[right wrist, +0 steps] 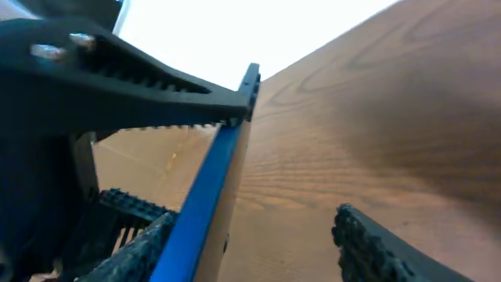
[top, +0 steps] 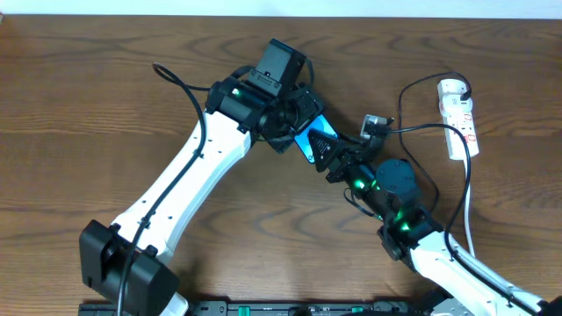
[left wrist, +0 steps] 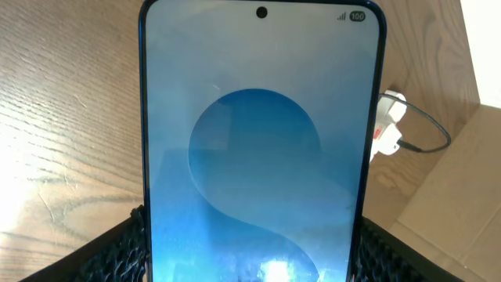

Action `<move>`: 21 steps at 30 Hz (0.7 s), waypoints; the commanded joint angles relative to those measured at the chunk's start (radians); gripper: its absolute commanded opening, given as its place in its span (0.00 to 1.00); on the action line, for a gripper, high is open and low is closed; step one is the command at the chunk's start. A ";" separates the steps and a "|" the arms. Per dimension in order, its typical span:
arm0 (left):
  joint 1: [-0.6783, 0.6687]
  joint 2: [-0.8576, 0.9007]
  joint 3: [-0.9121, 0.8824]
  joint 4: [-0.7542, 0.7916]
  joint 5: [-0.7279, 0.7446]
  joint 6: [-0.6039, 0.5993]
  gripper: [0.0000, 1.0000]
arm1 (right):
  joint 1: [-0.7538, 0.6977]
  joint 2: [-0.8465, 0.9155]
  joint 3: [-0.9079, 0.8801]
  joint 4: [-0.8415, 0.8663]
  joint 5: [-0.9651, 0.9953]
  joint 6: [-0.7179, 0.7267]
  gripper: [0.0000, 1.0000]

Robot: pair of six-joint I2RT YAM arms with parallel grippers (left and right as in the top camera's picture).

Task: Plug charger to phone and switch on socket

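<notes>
a brown wood-grain table point(top: 105, 105) fills the overhead view, with a thin pale strip of wall along its far edge. in the left wrist view a tan surface shows past the table's right edge. the left gripper point(top: 299, 130) is closed on the phone point(left wrist: 258, 157) near mid-table, holding it off the wood, its cyan-blue screen facing the wrist camera. the right gripper point(top: 332, 158) sits just beside it with jaws spread wide and the phone's edge between them – one finger point(right wrist: 133, 243) is right by the phone's blue edge. the socket point(top: 462, 118) lies well apart at the table's right, the charger point(top: 451, 87) plugged in at its far end – its thin black cable trails toward the grippers
</notes>
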 commanded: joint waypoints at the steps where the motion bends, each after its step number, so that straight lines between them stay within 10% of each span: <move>1: -0.008 0.000 0.002 0.002 0.011 -0.005 0.66 | 0.005 0.005 0.019 0.021 0.029 0.073 0.54; 21: -0.050 0.000 0.002 0.001 -0.001 -0.004 0.66 | 0.005 0.005 0.019 0.035 0.028 0.162 0.18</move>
